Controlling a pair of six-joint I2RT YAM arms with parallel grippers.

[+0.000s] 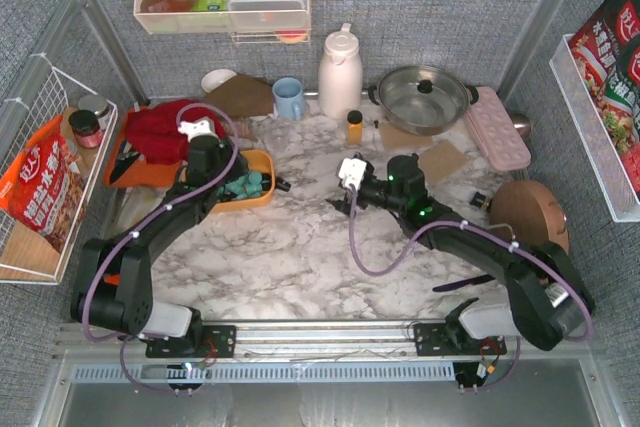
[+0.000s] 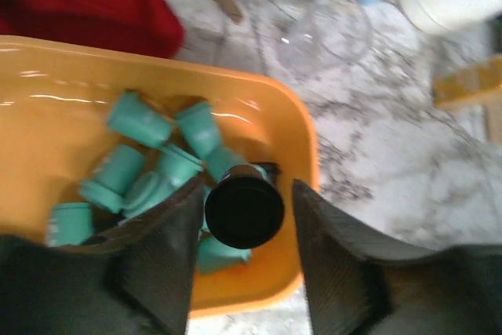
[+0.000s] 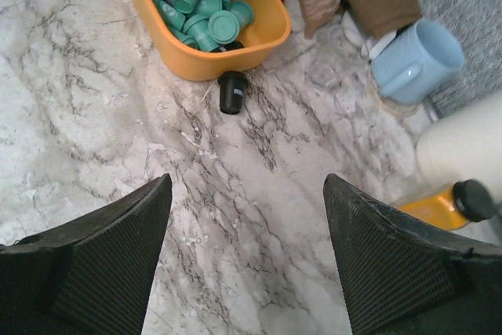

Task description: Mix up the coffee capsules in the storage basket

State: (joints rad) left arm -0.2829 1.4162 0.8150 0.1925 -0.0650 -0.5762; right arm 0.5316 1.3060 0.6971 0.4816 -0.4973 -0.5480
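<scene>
The orange storage basket (image 1: 262, 160) sits left of centre and holds several teal coffee capsules (image 2: 118, 174) and a few black ones; it also shows in the right wrist view (image 3: 263, 33). My left gripper (image 2: 245, 186) hangs over the basket's right end (image 2: 302, 154). It is open, with a black capsule (image 2: 244, 212) between its fingers and a small gap to the right finger. Another black capsule (image 3: 232, 92) lies on the marble just outside the basket, and also shows in the top view (image 1: 283, 186). My right gripper (image 3: 247, 182) is open and empty over bare marble, right of the basket (image 1: 338, 202).
A red cloth (image 1: 165, 132) lies on an orange board behind the basket. A blue mug (image 1: 289, 97), white jug (image 1: 340, 72), amber bottle (image 1: 354, 127), steel pot (image 1: 423, 97) and pink tray (image 1: 497, 127) line the back. A brown round lid (image 1: 525, 212) sits at right.
</scene>
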